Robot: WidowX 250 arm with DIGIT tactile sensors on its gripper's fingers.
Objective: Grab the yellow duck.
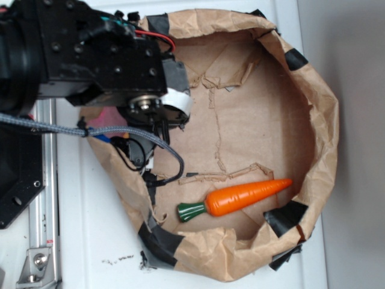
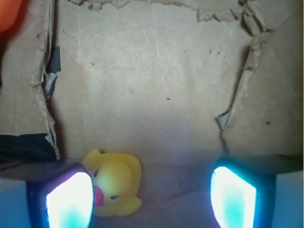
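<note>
Between the two lit fingers of the gripper (image 2: 151, 197), seen from the wrist view, lies the yellow duck at the left, with bare cardboard to its right: the jaws stand spread wide and hold nothing. One finger (image 2: 69, 199) fills the lower left corner of that view, the other the lower right. The duck (image 2: 115, 183) lies on its side just beside the left-hand finger, touching or nearly touching its inner face, with its red beak (image 2: 98, 196) turned toward that finger. It sits well off the midline of the opening, near the bottom edge of the view, so most of the gap to its right is empty.

To do the grasp well, the gripper probably needs a sideways shift toward the duck until the toy is centred between the fingers, then a short descent before closing. Closing from the present position would likely push the rounded body aside or pinch only its edge; whether the fingertips are already low enough cannot be told.

Beyond the fingers, the cardboard floor (image 2: 152, 95) is torn along its margins. In the exterior view the arm (image 1: 90, 54) hangs over the upper left part of a crumpled paper-lined tray (image 1: 322, 114), patched with black tape; the duck is hidden beneath the arm there. The carrot (image 1: 246, 195) rests near the lower rim, well apart from the gripper, and should not interfere.
</note>
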